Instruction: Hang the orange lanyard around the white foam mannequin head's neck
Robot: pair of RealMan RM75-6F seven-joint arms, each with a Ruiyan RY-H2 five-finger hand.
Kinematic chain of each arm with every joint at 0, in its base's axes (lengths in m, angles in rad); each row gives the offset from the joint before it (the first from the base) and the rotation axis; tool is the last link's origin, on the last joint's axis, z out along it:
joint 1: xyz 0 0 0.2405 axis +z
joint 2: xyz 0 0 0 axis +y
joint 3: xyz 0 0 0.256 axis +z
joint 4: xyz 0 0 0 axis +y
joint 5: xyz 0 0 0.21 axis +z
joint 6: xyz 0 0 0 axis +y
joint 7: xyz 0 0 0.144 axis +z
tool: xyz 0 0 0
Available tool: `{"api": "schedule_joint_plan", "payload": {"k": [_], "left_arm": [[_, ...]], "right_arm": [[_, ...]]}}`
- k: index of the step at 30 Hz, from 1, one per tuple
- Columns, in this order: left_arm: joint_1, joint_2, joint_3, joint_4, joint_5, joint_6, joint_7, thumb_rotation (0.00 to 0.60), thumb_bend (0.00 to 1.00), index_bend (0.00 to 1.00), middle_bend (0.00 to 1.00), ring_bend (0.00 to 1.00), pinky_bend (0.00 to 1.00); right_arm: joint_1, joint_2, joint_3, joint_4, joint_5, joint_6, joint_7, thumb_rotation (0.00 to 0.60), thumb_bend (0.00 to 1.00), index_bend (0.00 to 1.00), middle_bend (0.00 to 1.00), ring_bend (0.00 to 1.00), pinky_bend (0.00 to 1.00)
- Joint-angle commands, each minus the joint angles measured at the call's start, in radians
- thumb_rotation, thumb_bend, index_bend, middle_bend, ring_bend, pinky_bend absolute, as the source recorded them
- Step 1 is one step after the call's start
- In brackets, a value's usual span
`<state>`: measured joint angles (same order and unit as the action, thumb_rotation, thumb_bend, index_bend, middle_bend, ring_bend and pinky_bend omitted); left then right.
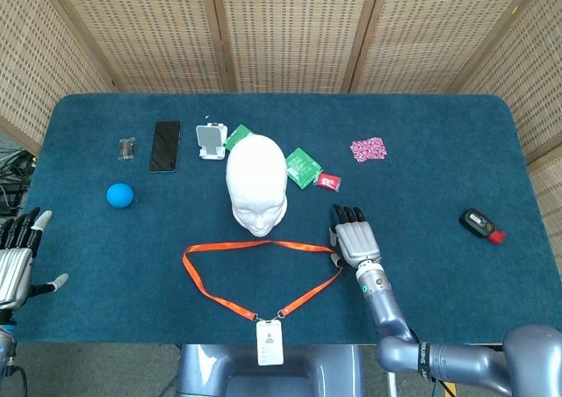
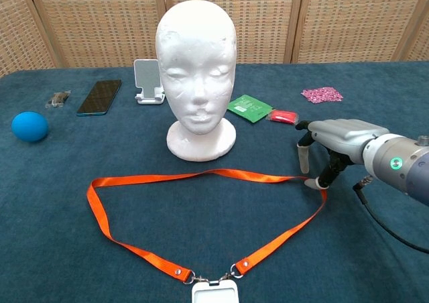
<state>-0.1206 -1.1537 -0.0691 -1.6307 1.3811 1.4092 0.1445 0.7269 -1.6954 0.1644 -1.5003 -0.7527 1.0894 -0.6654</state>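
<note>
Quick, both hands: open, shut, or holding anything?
Left hand: open, holding nothing, at the table's left edge.
Right hand: open, fingertips at the lanyard's right bend, not gripping it yet.

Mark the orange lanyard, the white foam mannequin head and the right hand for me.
orange fabric lanyard [image 2: 201,175]: chest view, far strap of the loop.
white foam mannequin head [image 2: 196,68]: chest view, the face.
right hand [image 1: 354,237]: head view, back of the hand.
</note>
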Motion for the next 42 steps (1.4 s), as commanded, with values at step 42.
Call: {"api": "schedule_joint_plan", "payload": {"k": [42], "left_arm": [[-0.258, -0.187, -0.061, 0.104, 0.021, -0.274, 0.033, 0.600, 0.08, 0.34, 0.00, 0.00, 0.00]], "right_arm": [[-0.038, 0.041, 0.014, -0.054, -0.043, -0.026, 0.105, 0.600, 0.67, 0.73, 0.01, 0.00, 0.00]]}}
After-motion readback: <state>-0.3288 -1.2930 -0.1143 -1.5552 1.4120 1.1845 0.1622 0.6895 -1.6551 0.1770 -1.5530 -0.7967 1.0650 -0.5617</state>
